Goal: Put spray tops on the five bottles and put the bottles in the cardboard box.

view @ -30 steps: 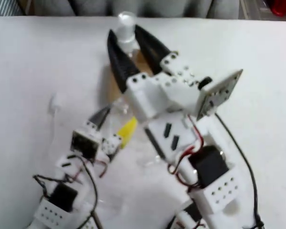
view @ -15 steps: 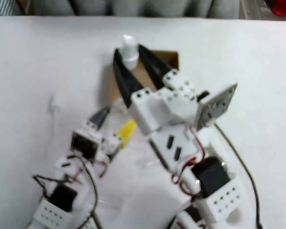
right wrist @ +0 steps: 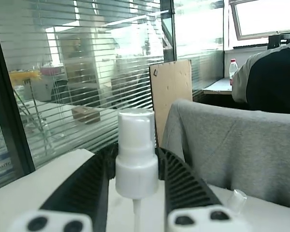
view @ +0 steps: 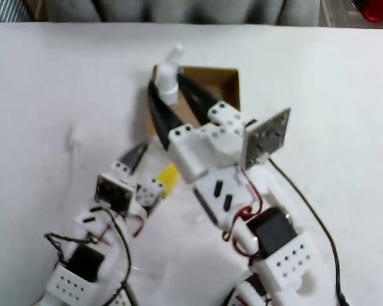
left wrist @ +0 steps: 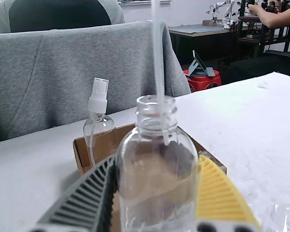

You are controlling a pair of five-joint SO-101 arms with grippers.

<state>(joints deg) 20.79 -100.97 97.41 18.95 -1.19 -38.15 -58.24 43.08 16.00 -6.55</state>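
Spray top (right wrist: 135, 162), bottle (left wrist: 157, 166) (each gripped)

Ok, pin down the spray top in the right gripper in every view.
High view: spray top in the right gripper, over the cardboard box's left rim.
Left wrist view: its thin tube runs down into the held bottle's neck.
Right wrist view: spray top centred between that gripper's fingers.
Shared landmark: grey fabric at the back.
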